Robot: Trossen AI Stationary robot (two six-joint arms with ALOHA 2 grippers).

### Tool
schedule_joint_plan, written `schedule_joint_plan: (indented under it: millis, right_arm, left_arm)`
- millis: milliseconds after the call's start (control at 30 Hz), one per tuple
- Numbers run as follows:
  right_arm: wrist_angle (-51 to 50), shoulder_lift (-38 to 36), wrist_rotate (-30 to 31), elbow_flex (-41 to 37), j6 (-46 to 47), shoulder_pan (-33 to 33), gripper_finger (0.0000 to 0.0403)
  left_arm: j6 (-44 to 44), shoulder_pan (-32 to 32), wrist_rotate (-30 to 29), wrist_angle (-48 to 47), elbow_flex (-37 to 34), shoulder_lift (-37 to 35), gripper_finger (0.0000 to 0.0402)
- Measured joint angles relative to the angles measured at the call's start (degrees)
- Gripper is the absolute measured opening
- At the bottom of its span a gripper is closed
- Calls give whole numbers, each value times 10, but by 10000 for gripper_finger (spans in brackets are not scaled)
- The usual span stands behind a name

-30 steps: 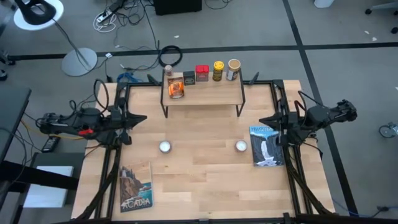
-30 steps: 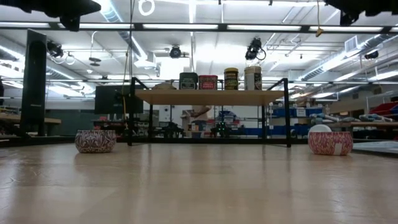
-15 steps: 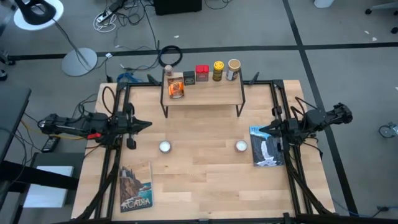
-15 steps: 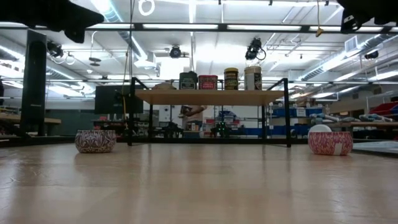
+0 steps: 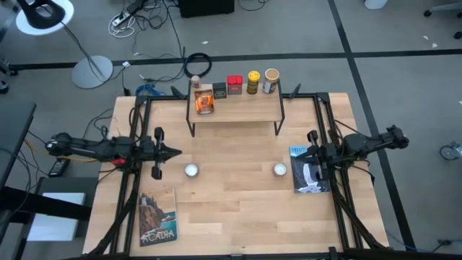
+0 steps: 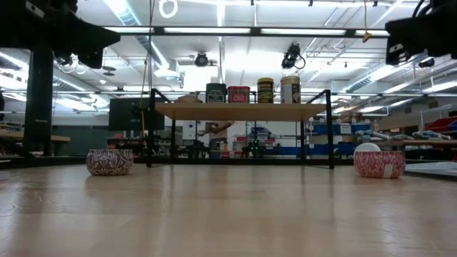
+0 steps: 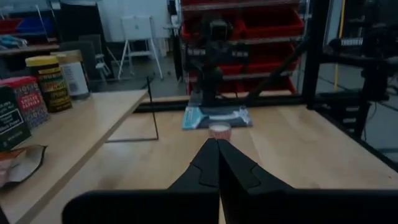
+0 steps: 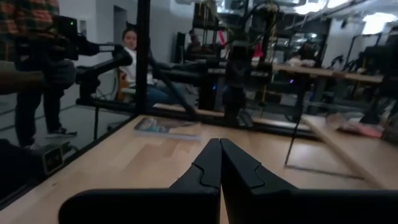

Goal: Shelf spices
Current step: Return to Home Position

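The shelf point(image 5: 234, 110) stands at the table's far middle on thin black legs. On its plank top rest the spices: a small pale-capped jar point(image 5: 195, 81), an orange packet point(image 5: 205, 103) lying flat, a dark tin point(image 5: 219, 89), a red tin point(image 5: 234, 84), a black-and-yellow, yellow-lidded jar point(image 5: 253, 81) and a tan jar point(image 5: 271, 80). My left gripper point(image 5: 178, 152) hangs shut above the table's left side, pointing level toward the right. My right gripper point(image 5: 296, 154) hangs shut above the right side, pointing level toward the left. Both are well clear of the shelf and hold nothing.
Two small white round discs point(image 5: 191, 170) point(image 5: 279, 169) sit mid-table, one ahead of each gripper. A picture-covered book point(image 5: 309, 170) lies below my right gripper, another point(image 5: 158, 217) near the front left. People stand in the room beyond the table's left side point(image 8: 37, 74).
Both arms have come down toward the table and now show larger in the low view's upper corners. Both grippers have levelled out, and their tips have shifted a little toward the table's near edge. Both have stayed shut. The spices have not moved.
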Motion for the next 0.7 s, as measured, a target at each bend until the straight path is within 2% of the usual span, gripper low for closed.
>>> schedule_joint_plan:
  millis: [100, 233, 500, 700]
  right_arm:
    - [27, 0, -31, -23, 13, -22, 0]
    - [70, 0, -91, -54, 17, -61, 0]
    - [64, 1, -207, -60, 39, -175, 0]
    - [59, 1, -308, -60, 40, -277, 0]
  left_arm:
    - [8, 0, 1, 41, -28, 0, 0]
    - [5, 1, 2, 45, -49, 0, 0]
    - [1, 13, 3, 64, -79, 0, 0]
    - [14, 63, 58, 63, -79, 0, 0]
